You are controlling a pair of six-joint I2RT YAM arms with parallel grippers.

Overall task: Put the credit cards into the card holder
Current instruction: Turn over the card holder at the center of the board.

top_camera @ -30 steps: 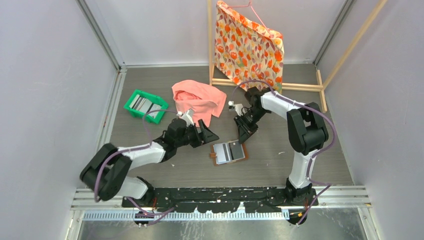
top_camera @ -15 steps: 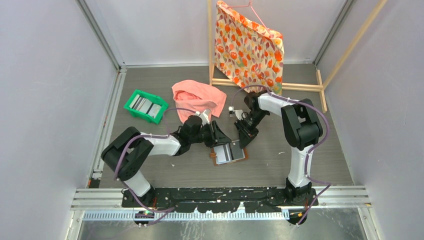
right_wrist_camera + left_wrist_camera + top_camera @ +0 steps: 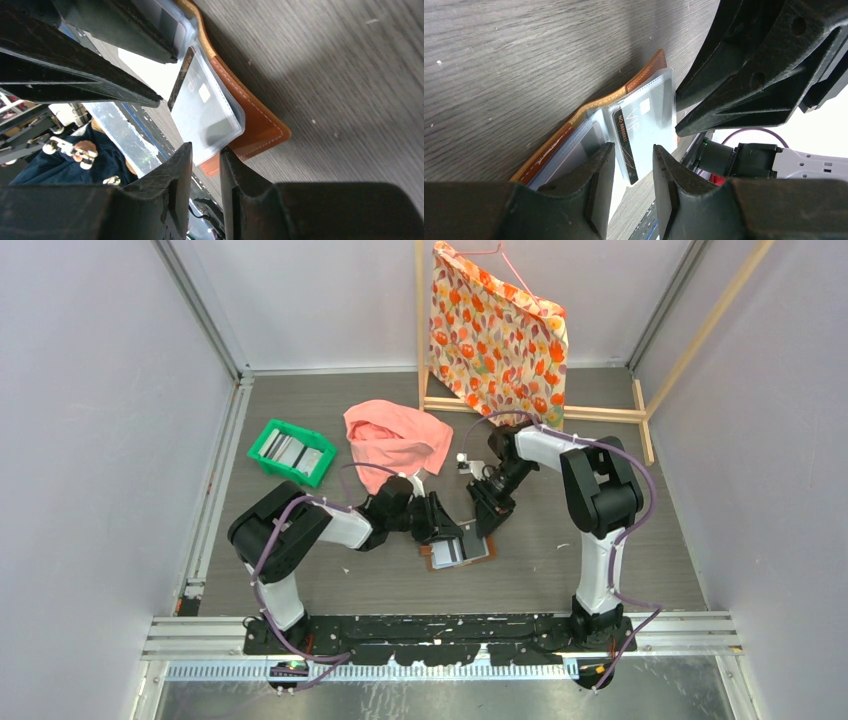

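Left gripper (image 3: 634, 150) now in over card holder (image 3: 599, 102), jaws narrowed astride grey card (image 3: 646, 117) — pinching or not, cannot tell. Right gripper (image 3: 206, 150) at clear pocket (image 3: 664, 82) edge, slightly parted, hold unclear. Card sits in pocket — insertion likely near done.

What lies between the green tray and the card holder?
In the top view, only the left arm crosses from the green tray toward the card holder; the table beneath is bare except for part of the pink cloth.

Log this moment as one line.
phase: card insertion | wallet: open on table | card: in clear pocket, seating unclear | left gripper: over card | right gripper: at wallet corner | grips: unclear
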